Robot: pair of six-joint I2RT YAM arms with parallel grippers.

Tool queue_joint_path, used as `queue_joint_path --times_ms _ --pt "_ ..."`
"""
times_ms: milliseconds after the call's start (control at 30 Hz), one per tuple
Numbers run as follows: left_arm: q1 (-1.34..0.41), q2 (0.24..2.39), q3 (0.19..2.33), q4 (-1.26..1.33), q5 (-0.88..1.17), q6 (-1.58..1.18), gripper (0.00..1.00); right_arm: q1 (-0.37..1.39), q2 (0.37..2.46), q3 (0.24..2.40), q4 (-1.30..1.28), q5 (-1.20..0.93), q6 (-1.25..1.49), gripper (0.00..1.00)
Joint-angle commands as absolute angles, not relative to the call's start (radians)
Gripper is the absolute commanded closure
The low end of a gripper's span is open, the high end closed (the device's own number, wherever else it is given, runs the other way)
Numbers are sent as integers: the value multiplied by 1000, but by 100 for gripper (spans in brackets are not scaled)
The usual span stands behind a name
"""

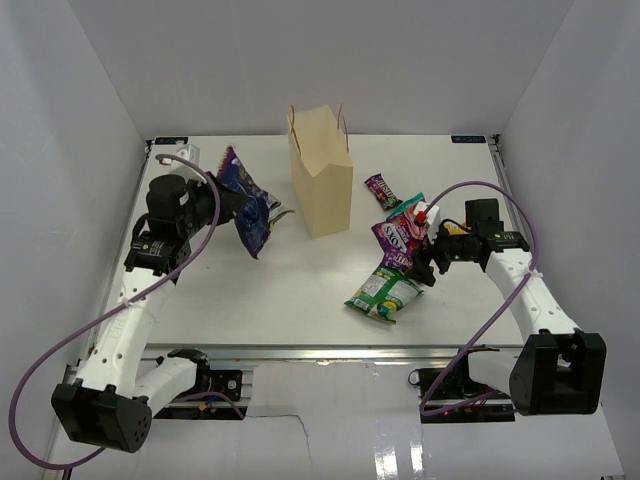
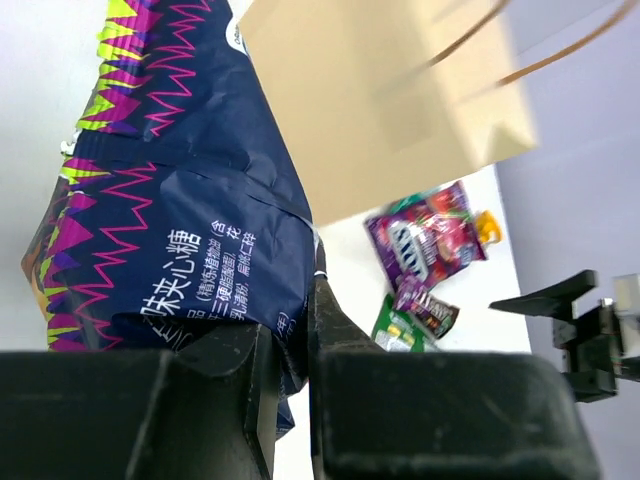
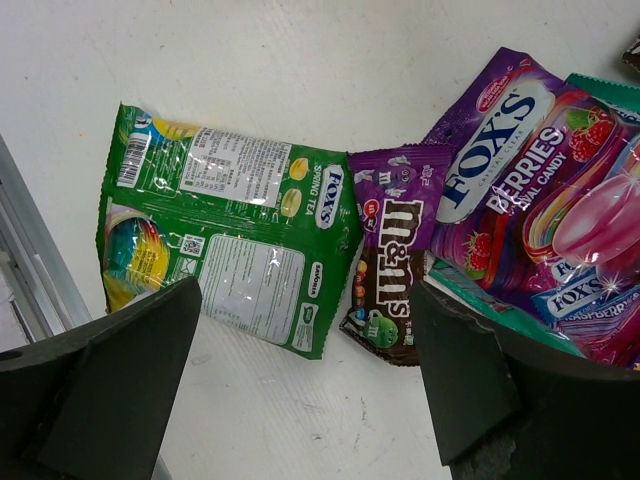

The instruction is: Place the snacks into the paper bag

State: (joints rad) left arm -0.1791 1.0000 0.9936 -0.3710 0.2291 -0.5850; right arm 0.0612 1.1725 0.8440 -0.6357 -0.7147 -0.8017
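Observation:
The tan paper bag stands upright at the table's middle back; it also shows in the left wrist view. My left gripper is shut on the large dark-blue bag and holds it up left of the paper bag. My right gripper is open well above the table, its jaws either side of the green-white bag and a small purple candy packet. The pink-purple bag with a teal edge lies beside them. Another small purple bar lies right of the paper bag.
White walls close in the table on the left, back and right. A metal rail runs along the near edge. A small white object sits on my left arm. Purple cables loop beside both arms.

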Motion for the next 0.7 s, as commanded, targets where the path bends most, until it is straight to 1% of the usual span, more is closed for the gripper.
queue_joint_path --times_ms 0,100,200,300,333,433,467,667 --pt "-183 1005 1149 -226 291 -500 100 60 1175 888 -624 -736 -818 10" --pt "-184 1043 1227 -195 314 -509 100 60 1177 887 -624 -730 -816 10" --pt "-183 1095 1388 -172 336 -506 100 60 1177 888 -624 -724 -815 10" --pt "-183 1156 1488 -137 362 -506 100 60 1178 888 -624 -726 -816 10" --pt "-183 1173 1559 -127 371 -508 100 60 1178 887 -624 -726 -816 10" --pt "-189 1256 1672 -109 408 -525 100 60 1184 890 -623 -726 -816 10" --pt "-192 1296 1739 -100 416 -529 100 60 1186 888 -623 -724 -816 10" --pt "-232 1429 1963 -72 423 -531 100 60 1192 884 -617 -729 -813 10"
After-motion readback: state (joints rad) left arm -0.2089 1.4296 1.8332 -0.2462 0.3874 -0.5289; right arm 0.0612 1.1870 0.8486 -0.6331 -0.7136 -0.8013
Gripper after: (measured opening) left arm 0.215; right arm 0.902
